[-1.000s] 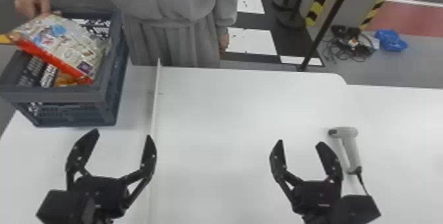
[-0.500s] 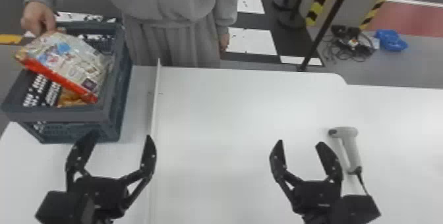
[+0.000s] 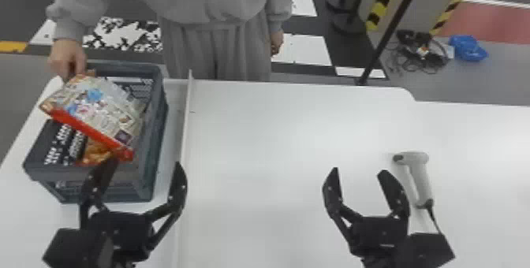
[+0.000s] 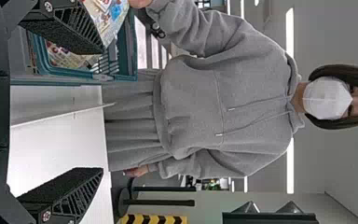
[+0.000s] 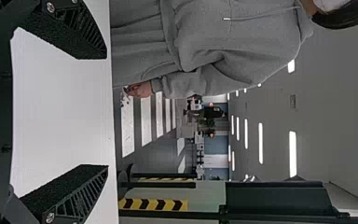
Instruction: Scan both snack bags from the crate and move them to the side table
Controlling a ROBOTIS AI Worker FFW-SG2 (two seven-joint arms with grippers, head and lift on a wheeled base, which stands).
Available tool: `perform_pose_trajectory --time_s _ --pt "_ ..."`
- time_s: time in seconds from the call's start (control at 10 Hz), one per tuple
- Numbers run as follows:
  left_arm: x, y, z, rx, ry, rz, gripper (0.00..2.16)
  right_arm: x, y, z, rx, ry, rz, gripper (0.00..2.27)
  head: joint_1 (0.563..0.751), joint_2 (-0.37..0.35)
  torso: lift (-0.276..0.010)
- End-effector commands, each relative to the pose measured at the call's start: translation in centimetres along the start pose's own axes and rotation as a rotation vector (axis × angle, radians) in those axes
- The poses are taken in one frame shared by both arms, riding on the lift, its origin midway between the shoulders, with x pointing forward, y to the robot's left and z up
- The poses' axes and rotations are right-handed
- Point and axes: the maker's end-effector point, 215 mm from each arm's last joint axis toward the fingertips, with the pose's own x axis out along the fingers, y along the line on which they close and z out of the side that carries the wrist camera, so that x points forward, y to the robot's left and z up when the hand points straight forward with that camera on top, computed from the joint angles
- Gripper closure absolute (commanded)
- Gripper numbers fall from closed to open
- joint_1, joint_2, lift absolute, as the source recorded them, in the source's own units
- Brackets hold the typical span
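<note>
And here are my jaws, both pairs spread wide with nothing between them! My left gripper (image 3: 145,164) hangs over the table's near side, by the crate (image 3: 154,145); my right gripper (image 3: 359,171) sits near the scanner (image 3: 420,174), gripping nothing. Over in the crate, a red-edged snack bag (image 3: 96,109) lies tilted on top, a person's hand (image 3: 67,60) at its far end!

Black all over here: lower left of the head view, the left gripper (image 3: 144,163) has a boxy housing (image 3: 120,227) and slim linkage bars (image 3: 161,213). Lower right, the right gripper (image 3: 359,172) matches, with a short pale marking (image 3: 386,245). And in the left wrist view, black fingers (image 4: 77,201), grainy pads (image 4: 58,185), slatted sides, silver screws (image 4: 46,215).
</note>
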Motion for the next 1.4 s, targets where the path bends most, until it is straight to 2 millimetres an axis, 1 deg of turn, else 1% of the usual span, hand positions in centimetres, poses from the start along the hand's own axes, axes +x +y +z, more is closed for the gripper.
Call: perform_pose_trajectory --time_s 0.0,0.1,0.2,0.3,0.5,0.6,0.7,0.8,0.9,1.0,1.1,1.2,1.3 --pt "0.1 0.1 0.1 0.001 -0.002 0.001 0.10 0.1 0.0 0.0 0.000 0.000 0.001 0.09 0.695 -0.148 -0.075" --pt "0.1 0.4 0.0 0.003 0.000 0.007 0.10 0.1 0.0 -0.1 -0.001 0.001 0.001 0.09 0.695 -0.147 -0.075" --pt "0.1 1.4 0.0 0.008 -0.003 0.022 0.10 0.2 0.0 -0.1 -0.001 0.000 0.001 0.09 0.695 -0.146 -0.075" --pt "0.1 3.1 0.3 0.013 -0.012 0.050 0.10 0.2 0.1 -0.1 -0.001 0.000 0.003 0.09 0.695 -0.138 -0.075" --pt "0.4 7.4 0.9 -0.025 -0.029 0.082 0.10 0.1 -0.1 -0.2 -0.004 0.003 0.002 0.09 0.695 -0.104 -0.075" --pt "0.7 9.5 1.3 -0.014 -0.033 0.116 0.10 0.1 0.0 -0.2 -0.004 0.003 0.004 0.09 0.695 -0.070 -0.075" --pt "1.2 11.5 0.9 -0.022 -0.012 0.150 0.10 0.1 0.0 -0.2 -0.004 0.003 0.003 0.09 0.695 -0.031 -0.075" --pt "2.0 13.1 -0.1 -0.033 0.033 0.181 0.10 0.1 0.2 -0.2 -0.003 0.003 0.008 0.09 0.695 0.005 -0.075" --pt "2.9 14.2 -2.9 -0.043 0.144 0.210 0.10 0.0 0.3 -0.1 -0.002 0.002 0.009 0.09 0.695 0.024 -0.075" --pt "3.6 14.7 -6.1 -0.101 0.272 0.230 0.10 0.0 0.3 -0.1 -0.002 0.002 0.011 0.09 0.695 0.056 -0.075" --pt "4.4 15.1 -6.8 -0.142 0.307 0.234 0.10 -0.1 0.5 -0.1 0.000 0.003 0.014 0.09 0.695 0.075 -0.075" --pt "5.2 15.2 -6.5 -0.164 0.309 0.232 0.10 -0.1 0.6 0.0 0.000 0.002 0.016 0.09 0.695 0.085 -0.075" --pt "5.8 15.4 -5.6 -0.186 0.302 0.234 0.10 0.0 0.6 0.2 0.000 -0.003 0.018 0.09 0.695 0.087 -0.075"
